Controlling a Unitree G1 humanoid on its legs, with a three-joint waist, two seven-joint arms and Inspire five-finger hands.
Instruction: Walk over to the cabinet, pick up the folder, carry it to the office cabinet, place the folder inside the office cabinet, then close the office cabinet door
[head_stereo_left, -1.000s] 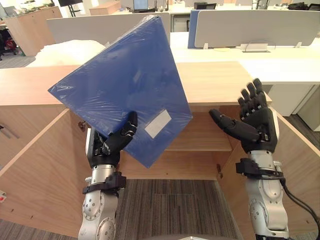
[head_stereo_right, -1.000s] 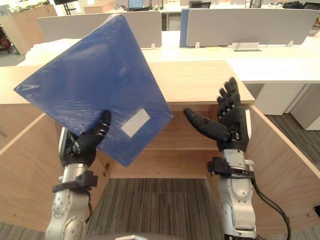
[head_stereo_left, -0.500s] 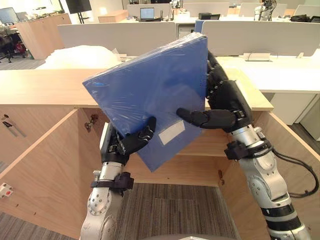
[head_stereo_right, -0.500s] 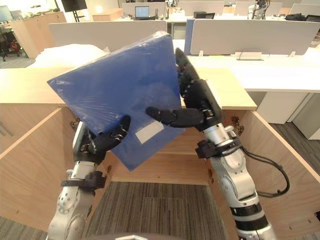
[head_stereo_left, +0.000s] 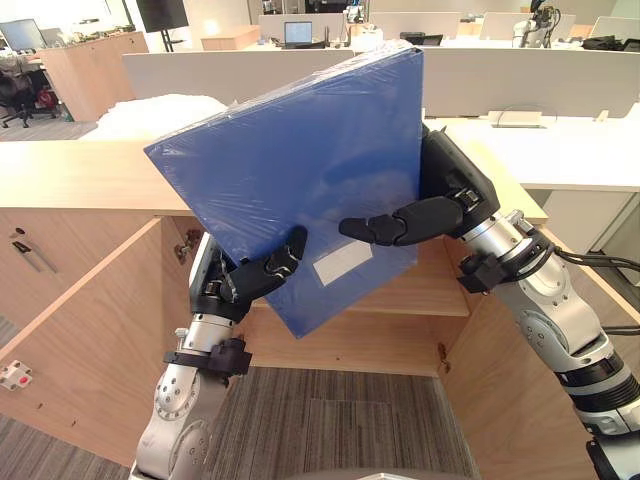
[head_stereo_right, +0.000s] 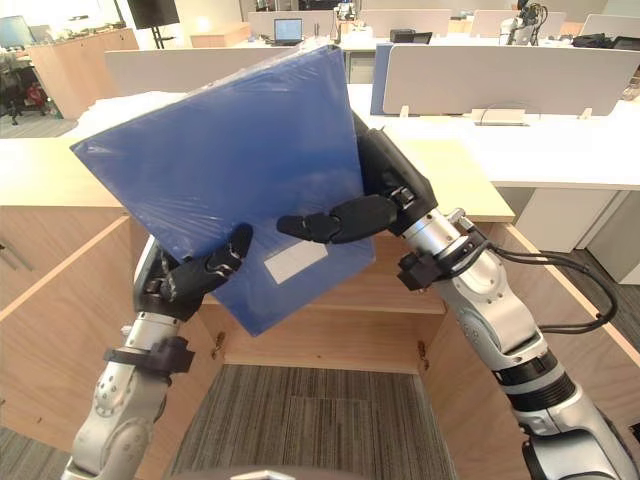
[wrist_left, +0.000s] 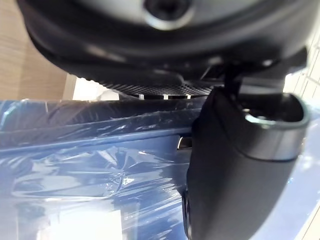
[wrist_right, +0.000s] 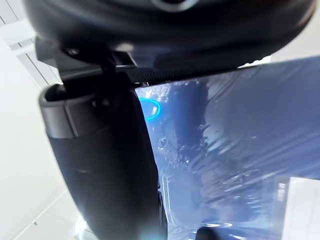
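A blue folder (head_stereo_left: 300, 170) wrapped in clear film, with a white label (head_stereo_left: 342, 262) low on its front, is held up tilted before the open wooden office cabinet (head_stereo_left: 80, 175). My left hand (head_stereo_left: 250, 280) grips its lower left edge, thumb pressed on the front face. My right hand (head_stereo_left: 440, 205) is open around the right edge, thumb (head_stereo_left: 385, 225) lying across the front and fingers behind. In the left wrist view the thumb (wrist_left: 235, 175) lies on the filmed folder (wrist_left: 75, 170). The right wrist view shows that thumb (wrist_right: 110, 175) against the blue cover (wrist_right: 240, 150).
Both cabinet doors stand swung out, the left door (head_stereo_left: 80, 340) and the right door (head_stereo_left: 510, 400) flanking my arms. A shelf (head_stereo_left: 420, 290) runs inside the cabinet. Grey carpet (head_stereo_left: 330, 420) lies below. White desks with partitions (head_stereo_left: 520, 80) and a white plastic bundle (head_stereo_left: 160, 110) sit behind.
My right hand, open and apart from the folder a second ago, has swung in around its right edge, still open. The folder has turned somewhat more upright between both hands.
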